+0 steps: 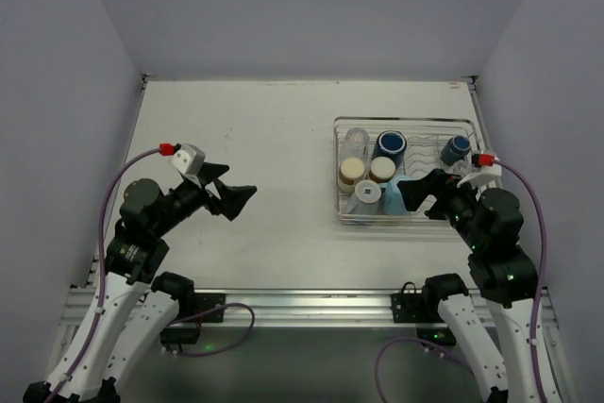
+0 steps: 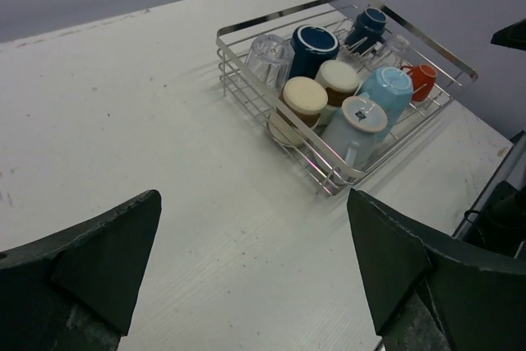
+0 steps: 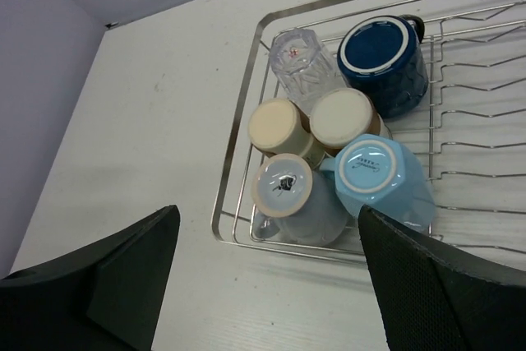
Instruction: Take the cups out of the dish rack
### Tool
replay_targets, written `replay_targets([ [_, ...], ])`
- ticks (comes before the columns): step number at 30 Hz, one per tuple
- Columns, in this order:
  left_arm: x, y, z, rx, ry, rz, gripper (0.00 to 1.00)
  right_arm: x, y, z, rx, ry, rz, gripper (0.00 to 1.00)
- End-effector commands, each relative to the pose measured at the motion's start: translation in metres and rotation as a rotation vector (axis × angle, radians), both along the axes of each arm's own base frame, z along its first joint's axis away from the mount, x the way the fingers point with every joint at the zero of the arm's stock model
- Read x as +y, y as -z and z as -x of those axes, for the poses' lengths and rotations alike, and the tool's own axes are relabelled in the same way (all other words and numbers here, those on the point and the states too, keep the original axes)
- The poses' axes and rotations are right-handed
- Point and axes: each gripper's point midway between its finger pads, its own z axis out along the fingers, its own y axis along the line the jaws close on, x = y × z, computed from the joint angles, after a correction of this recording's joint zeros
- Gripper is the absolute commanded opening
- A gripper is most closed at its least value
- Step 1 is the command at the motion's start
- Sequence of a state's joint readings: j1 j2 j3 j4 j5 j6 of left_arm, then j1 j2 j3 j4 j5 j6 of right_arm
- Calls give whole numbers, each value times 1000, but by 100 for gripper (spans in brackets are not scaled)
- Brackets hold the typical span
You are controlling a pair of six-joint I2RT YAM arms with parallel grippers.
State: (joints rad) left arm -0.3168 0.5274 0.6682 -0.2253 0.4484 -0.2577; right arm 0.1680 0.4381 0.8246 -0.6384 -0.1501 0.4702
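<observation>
Claws wide, rack loaded: first pick pending.
My right claw (image 3: 269, 228) hovers open above the dish rack (image 1: 406, 121), centre-right in the overhead view. Next, I judge, it must lower onto the light blue cup (image 3: 378, 174). My left claw (image 2: 253, 203) gapes over the desk (image 1: 264, 139).

Cups (image 3: 374, 172) stand packed together in the dish rack (image 3: 472, 129), open above, walled by wire.

Overhead; both wrists facing dish rack (image 1: 406, 120)
</observation>
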Motion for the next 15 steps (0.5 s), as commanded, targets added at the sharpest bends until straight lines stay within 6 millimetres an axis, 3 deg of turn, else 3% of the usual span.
replay_targets([
  [1,-8,-10,6,-35,59,10,100,-12,6,-5,43,62,44,93],
  [15,-14,-10,15,-47,105,17,100,-29,60,-51,248,142,212,95],
])
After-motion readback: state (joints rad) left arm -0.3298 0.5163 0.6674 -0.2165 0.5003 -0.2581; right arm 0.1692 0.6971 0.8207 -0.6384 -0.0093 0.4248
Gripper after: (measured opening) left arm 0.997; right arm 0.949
